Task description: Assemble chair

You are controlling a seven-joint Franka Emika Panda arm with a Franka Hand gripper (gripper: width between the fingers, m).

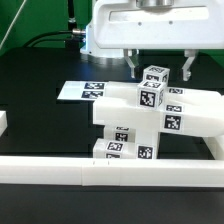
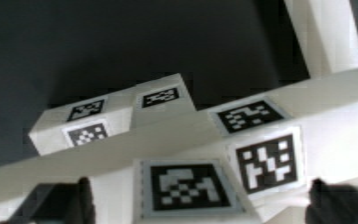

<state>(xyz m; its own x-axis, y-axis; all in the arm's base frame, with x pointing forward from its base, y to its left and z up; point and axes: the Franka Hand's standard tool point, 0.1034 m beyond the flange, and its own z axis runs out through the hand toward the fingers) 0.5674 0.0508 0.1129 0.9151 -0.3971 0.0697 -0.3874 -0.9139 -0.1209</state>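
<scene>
The partly joined chair [image 1: 150, 118] stands in the middle of the black table as a stack of white blocks with black-and-white tags. A short tagged post [image 1: 155, 77] sticks up at its top. My gripper [image 1: 160, 67] hangs just over that post, open, with one dark finger on each side and a gap to each. In the wrist view the gripper [image 2: 202, 205] is open, and the post's tagged top [image 2: 197, 184] lies between the fingertips [image 2: 60, 205], not touched by either. More tagged faces of the chair [image 2: 250, 116] show beyond it.
The marker board [image 1: 84, 90] lies flat behind the chair on the exterior view's left. A long white border rail [image 1: 110, 171] runs along the front, with a rail end [image 1: 3, 122] at the left edge. A white rail [image 2: 311, 40] also crosses the wrist view.
</scene>
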